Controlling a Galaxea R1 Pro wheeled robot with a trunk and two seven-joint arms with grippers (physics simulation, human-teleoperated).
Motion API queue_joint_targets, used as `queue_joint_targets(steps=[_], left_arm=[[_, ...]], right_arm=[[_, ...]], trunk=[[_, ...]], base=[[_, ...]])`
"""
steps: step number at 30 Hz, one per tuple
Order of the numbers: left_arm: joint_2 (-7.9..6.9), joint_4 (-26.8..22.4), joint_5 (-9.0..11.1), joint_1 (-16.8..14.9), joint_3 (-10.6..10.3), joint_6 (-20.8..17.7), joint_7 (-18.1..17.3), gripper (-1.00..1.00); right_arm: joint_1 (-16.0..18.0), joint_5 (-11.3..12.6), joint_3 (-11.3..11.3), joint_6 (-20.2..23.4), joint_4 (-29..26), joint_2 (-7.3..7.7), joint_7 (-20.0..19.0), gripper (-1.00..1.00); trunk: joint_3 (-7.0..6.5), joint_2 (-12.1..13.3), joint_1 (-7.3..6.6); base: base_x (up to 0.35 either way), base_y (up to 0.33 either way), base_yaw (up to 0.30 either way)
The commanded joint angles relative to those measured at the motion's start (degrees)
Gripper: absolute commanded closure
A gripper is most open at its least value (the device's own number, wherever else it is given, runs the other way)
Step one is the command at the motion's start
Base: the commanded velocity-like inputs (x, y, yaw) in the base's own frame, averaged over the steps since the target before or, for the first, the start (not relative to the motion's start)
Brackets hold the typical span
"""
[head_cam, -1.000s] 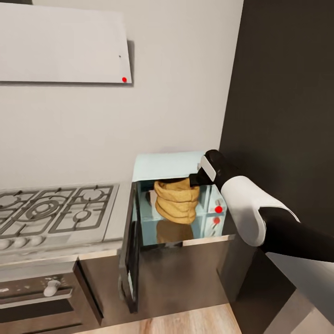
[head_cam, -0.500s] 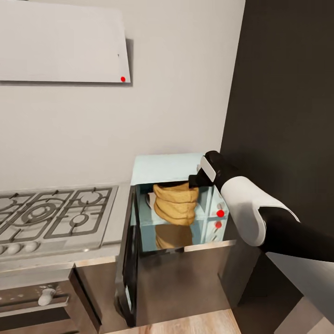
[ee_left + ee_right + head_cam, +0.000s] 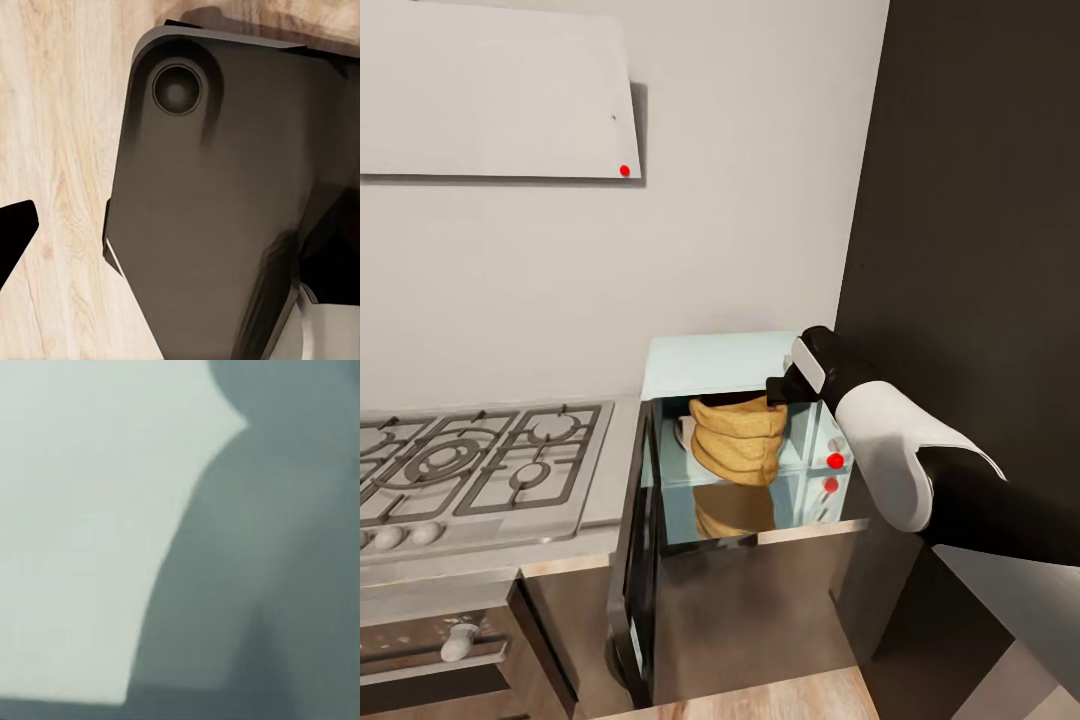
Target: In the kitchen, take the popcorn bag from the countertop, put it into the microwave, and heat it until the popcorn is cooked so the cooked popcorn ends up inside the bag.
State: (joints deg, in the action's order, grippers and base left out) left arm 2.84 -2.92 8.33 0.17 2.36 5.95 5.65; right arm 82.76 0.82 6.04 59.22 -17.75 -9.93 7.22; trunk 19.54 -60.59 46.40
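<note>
Popcorn bag (image 3: 738, 450) has sunk lower since a moment ago, now sitting inside the open microwave (image 3: 710, 362), just below the right gripper (image 3: 780, 388); can't tell if its jaws are apart, probably letting go.

Evenly and softly lit in the head view, with a faint shadow along the right edge of the flat white wall cabinet (image 3: 495, 95) and a mirror-like reflection of the tan-brown burlap popcorn bag (image 3: 738, 448) on the glossy floor of the pale mint-blue microwave (image 3: 720, 362). Slightly soft and smeared throughout, as in a low-resolution render. Heavily blurred at the right wrist, just pale and grey-green patches; sharper at the left wrist, over light wooden floor (image 3: 52, 150).
</note>
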Motion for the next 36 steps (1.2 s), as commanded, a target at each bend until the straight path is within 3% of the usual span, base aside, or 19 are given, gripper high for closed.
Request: queue_joint_targets(steps=[1,9,10,16,20,25,33,34,36], left_arm=[[0.00,-0.1,0.3,0.0,0.2,0.1,0.1,-1.00],[-0.03,-0.1,0.3,0.0,0.2,0.1,0.1,-1.00],[-0.03,-0.1,0.3,0.0,0.2,0.1,0.1,-1.00],[-0.03,-0.1,0.3,0.0,0.2,0.1,0.1,-1.00],[-0.03,-0.1,0.3,0.0,0.2,0.1,0.1,-1.00],[-0.03,-0.1,0.3,0.0,0.2,0.1,0.1,-1.00],[-0.03,-0.1,0.3,0.0,0.2,0.1,0.1,-1.00],[-0.03,-0.1,0.3,0.0,0.2,0.1,0.1,-1.00],[-0.03,-0.1,0.3,0.0,0.2,0.1,0.1,-1.00]], right_arm=[[0.0,-0.2,0.6,-0.2,-0.1,-0.07,0.3,1.00],[0.0,2.5,1.1,-1.2,0.9,-0.07,0.9,1.00],[0.0,0.1,1.2,-3.6,0.9,-0.07,1.0,1.00],[-0.1,0.2,2.1,-7.9,1.0,-0.07,1.7,1.00],[-1.9,0.2,2.2,-12.1,1.0,-0.07,2.1,1.00],[-2.7,0.3,2.2,-14.3,1.1,-0.07,2.1,1.00],[-2.8,0.2,2.2,-14.5,1.1,-0.07,2.1,1.00],[-2.8,0.2,2.2,-14.5,1.1,-0.07,2.1,-1.00],[-2.8,0.2,2.2,-14.4,1.1,-0.07,2.1,-1.00]], trunk=[[0.06,0.0,0.02],[0.06,0.0,0.02],[0.06,0.0,0.02],[0.06,0.0,0.02],[0.06,0.0,0.02],[0.06,0.0,0.02],[0.06,0.0,0.02],[0.06,0.0,0.02],[0.06,0.0,0.02]], base=[[0.000,0.000,0.000],[0.000,0.000,0.000],[0.000,0.000,0.000],[0.000,0.000,0.000],[0.000,0.000,0.000],[0.000,0.000,0.000],[0.000,0.000,0.000],[0.000,0.000,0.000],[0.000,0.000,0.000]])
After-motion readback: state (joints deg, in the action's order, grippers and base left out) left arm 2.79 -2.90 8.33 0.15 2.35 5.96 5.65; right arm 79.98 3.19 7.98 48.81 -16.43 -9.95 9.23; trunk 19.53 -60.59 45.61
